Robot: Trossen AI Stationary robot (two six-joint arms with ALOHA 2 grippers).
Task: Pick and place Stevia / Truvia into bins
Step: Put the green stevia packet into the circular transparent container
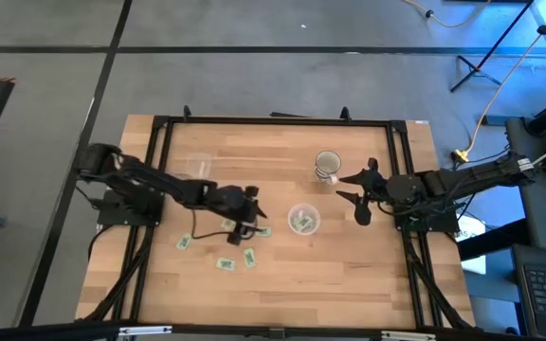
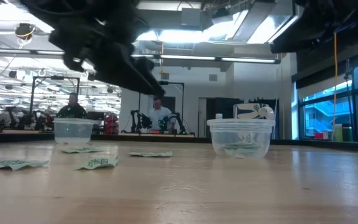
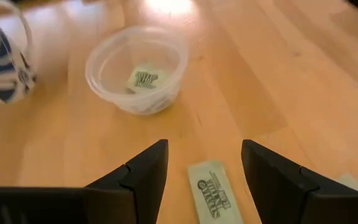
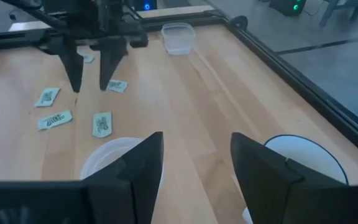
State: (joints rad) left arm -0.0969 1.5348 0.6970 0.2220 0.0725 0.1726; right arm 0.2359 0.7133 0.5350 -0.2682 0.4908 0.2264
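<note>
Our left pincer [image 3: 204,168] hangs with fingers apart, straddling a Stevia sachet [image 3: 211,194] lying flat on the worktop [image 1: 349,275], long axis running along the gap. Its print is unreadable. The clear bin [image 1: 303,220] sits beyond; the right pincer [image 1: 360,196] waits, likewise spread.

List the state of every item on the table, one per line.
Left pincer: open, empty, over a sachet.
Right pincer: open, empty.
Centre bin: upright, holds sachets.
Far bin: upright, looks empty.
Mug: upright.
Loose sachets: flat on table.
</note>
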